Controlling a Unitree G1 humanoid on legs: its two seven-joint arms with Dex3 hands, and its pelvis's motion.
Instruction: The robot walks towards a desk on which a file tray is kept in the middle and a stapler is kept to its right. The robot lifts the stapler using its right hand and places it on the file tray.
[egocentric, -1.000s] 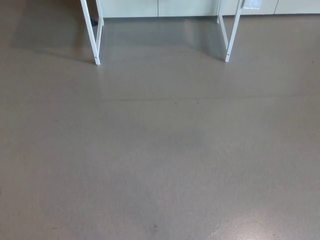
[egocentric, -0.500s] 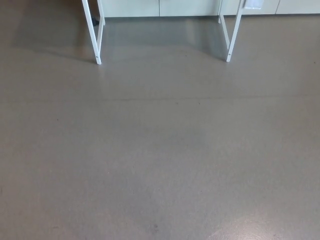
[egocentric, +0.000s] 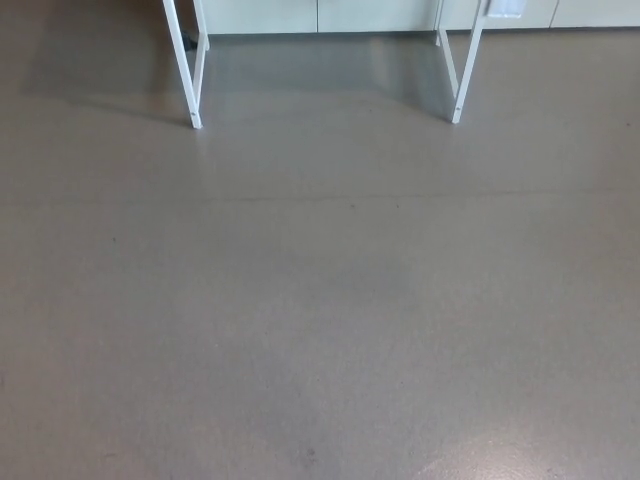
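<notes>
Grey floor (egocentric: 320, 320) fills the near view, glare at 5 o'clock; white desk legs (egocentric: 186, 75) at 11 and 1 o'clock, pale cabinets (egocentric: 370, 14) at 12 behind. Neither hand shows, grip can't tell; stapler and tray out of frame

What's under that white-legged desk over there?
Only bare grey floor shows between the white legs, with pale panels behind. The desktop lies above the picture's edge, so nothing on it can be seen.
</notes>
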